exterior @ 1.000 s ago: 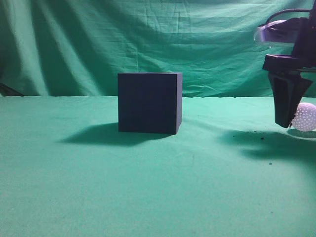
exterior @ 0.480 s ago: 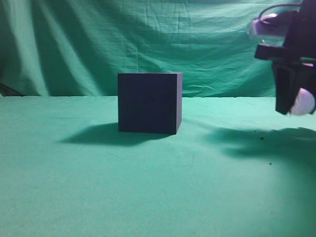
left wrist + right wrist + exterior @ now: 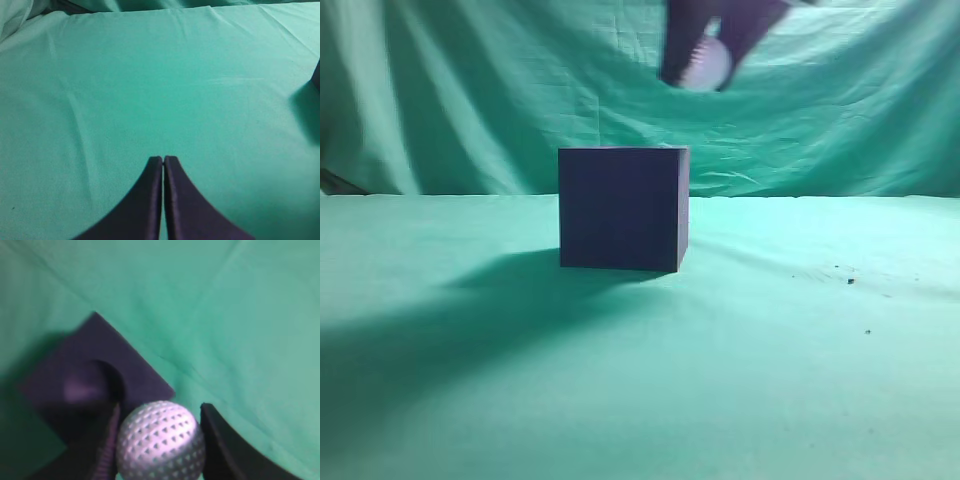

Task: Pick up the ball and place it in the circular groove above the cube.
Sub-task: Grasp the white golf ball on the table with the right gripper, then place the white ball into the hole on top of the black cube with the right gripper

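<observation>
The dark cube (image 3: 623, 208) stands on the green cloth at the middle of the exterior view. My right gripper (image 3: 705, 62) is shut on the white dimpled ball (image 3: 707, 65) and holds it high above the cube's right side. In the right wrist view the ball (image 3: 161, 440) sits between the two fingers (image 3: 160, 442). Below it lies the cube's top (image 3: 132, 365) with its round groove (image 3: 90, 385) to the left of the ball. My left gripper (image 3: 163, 160) is shut and empty over bare cloth.
A green cloth (image 3: 770, 350) covers the table and hangs as a backdrop. A few dark specks (image 3: 850, 281) lie on it at the right. The cube's edge (image 3: 317, 75) shows at the right border of the left wrist view.
My right gripper has risen from the table at the far right with the ball and swung left to above the cube. Its shadow now falls on the left part of the cloth.
</observation>
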`<state>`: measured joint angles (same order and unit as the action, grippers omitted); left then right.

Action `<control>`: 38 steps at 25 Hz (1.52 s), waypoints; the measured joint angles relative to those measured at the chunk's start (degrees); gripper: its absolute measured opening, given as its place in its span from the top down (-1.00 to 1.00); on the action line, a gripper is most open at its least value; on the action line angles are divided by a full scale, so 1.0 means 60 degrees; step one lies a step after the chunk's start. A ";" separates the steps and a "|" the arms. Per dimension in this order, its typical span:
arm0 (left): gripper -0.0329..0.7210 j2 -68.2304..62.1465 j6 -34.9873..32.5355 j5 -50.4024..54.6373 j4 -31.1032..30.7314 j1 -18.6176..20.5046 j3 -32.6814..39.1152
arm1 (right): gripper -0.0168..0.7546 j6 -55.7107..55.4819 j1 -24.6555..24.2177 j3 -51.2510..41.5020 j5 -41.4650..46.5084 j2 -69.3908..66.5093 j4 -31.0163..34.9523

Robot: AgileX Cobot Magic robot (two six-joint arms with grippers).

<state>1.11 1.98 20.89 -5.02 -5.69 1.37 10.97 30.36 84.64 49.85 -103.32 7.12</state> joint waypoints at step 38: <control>0.91 0.0000 0.0000 0.0000 0.0000 0.0000 0.0000 | 0.96 -0.1245 0.1243 0.3190 0.3553 0.0161 -0.0497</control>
<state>1.11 1.98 20.89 -5.02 -5.69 1.37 3.50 37.82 103.78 71.17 -102.36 4.14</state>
